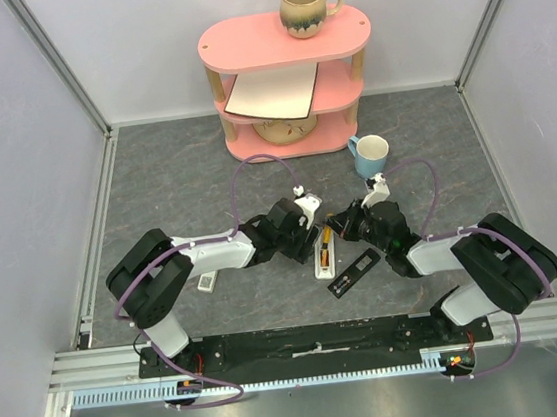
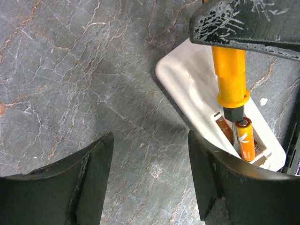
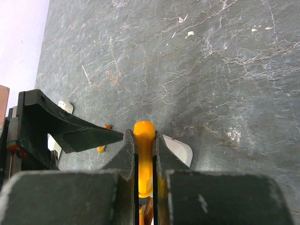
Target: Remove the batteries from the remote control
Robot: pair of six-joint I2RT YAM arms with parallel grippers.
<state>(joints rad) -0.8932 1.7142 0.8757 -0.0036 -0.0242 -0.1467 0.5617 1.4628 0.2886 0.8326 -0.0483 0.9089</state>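
Note:
The white remote control (image 1: 322,264) lies face down on the grey table, its battery bay open. One orange battery (image 2: 244,138) sits in the bay. My right gripper (image 3: 144,140) is shut on the orange screwdriver handle (image 3: 144,154), and the screwdriver's (image 2: 229,75) metal tip rests beside that battery's end. My left gripper (image 2: 150,178) is open over bare table just left of the remote (image 2: 187,79), its right finger (image 2: 211,178) at the remote's edge. A small orange piece (image 3: 101,148) lies on the table, half hidden by a left finger (image 3: 70,129).
A black remote-like device (image 1: 354,272) lies right of the remote. A blue mug (image 1: 370,155) stands behind the right gripper (image 1: 339,227). A pink shelf (image 1: 284,77) at the back carries a brown mug (image 1: 306,9), a white board and a bowl. A small white object (image 1: 204,282) lies under the left arm.

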